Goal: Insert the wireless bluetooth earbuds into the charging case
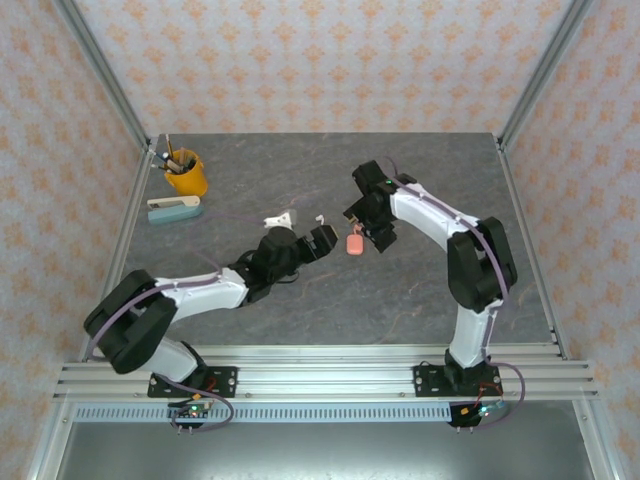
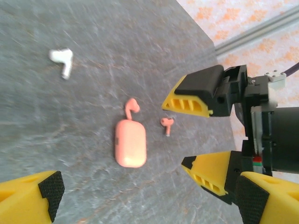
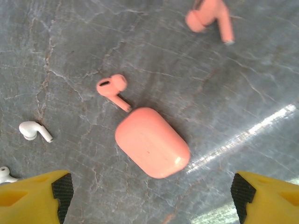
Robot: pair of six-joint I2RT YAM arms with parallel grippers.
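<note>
Left wrist view: my left fingers (image 2: 28, 200) are spread wide, arm stretched low over the counter (image 2: 70, 140). White bud (image 2: 62, 59) far left, shut salmon case (image 2: 130, 143) centre, salmon bud (image 2: 132, 107) touching it, second bud (image 2: 167, 124) just right. Right fingers (image 2: 189, 103) are apart too, angled beside it. I'd pinch that stem squarely.

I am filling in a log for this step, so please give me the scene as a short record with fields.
pink case: lying on the table, lid shut
pink earbuds: two, loose; one stem tip is at the case edge, the other lies apart
white earbuds: two, loose, apart from the case
left gripper: open, empty
right gripper: open, empty, over the case
progress: no earbud in the case yet
</note>
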